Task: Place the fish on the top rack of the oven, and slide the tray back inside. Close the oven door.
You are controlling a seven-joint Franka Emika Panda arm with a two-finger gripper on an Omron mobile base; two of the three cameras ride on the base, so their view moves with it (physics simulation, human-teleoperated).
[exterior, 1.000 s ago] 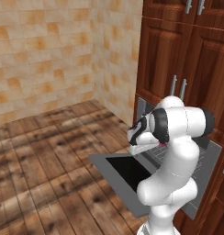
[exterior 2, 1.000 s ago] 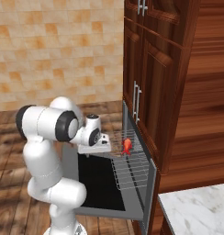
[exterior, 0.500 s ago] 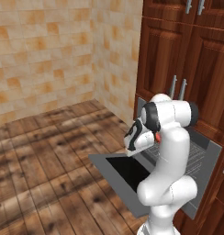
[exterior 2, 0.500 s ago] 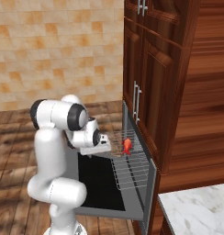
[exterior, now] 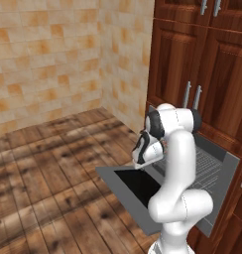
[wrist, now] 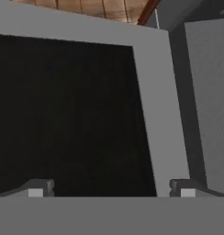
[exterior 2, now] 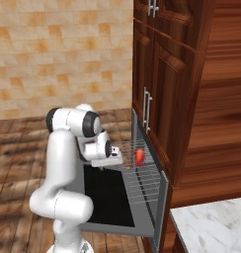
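Note:
The small red-orange fish [exterior 2: 140, 156] lies on the top rack [exterior 2: 144, 184], a grey wire tray pulled out of the oven [exterior 2: 165, 195] over the open door. The oven door [exterior 2: 117, 228] hangs flat and level, its black window facing up. My gripper [exterior 2: 106, 165] hovers over the door's far part, left of the fish and apart from it, open with nothing between the fingers. In the hand view the gripper [wrist: 109, 188] looks down on the door's black window and grey frame [wrist: 155, 114]. In the left base view the gripper [exterior: 141, 161] sits above the oven door [exterior: 118, 174], in front of the rack [exterior: 210, 163].
Red-brown cabinet doors [exterior 2: 159, 84] with slim steel handles rise above and beside the oven. A white marble counter corner [exterior 2: 211, 227] shows at the lower right. Wooden floor [exterior: 48, 168] spreads to the left, up to a tiled wall [exterior: 53, 54].
The arm's upper links have swung round toward the oven and the hand has dipped slightly over the door. The fish stays on the rack and the gripper stays open.

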